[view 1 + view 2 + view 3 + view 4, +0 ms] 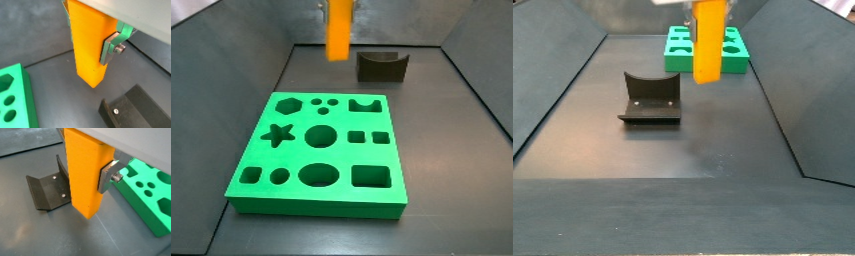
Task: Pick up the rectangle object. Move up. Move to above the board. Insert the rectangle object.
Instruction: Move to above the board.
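The hand (100, 175) grips the upright orange block (83, 175) above the tabletop (673, 140), beside the fixture (651, 98), off the green board (321, 150).

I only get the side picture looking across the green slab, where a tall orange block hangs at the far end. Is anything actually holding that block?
Observer: Yes. In a wrist view the gripper clamps the tall orange-yellow rectangular block, with a flat silver finger pressed on its side.
Operator: Is it touching the floor?
Observer: No. In a side view its lower end hangs clear above the dark floor.
Operator: What is that dark thing behind?
Observer: A U-shaped fixture, its screws visible in a wrist view.
Operator: Is the block over the bright green board?
Observer: Not yet; the board lies beside it.
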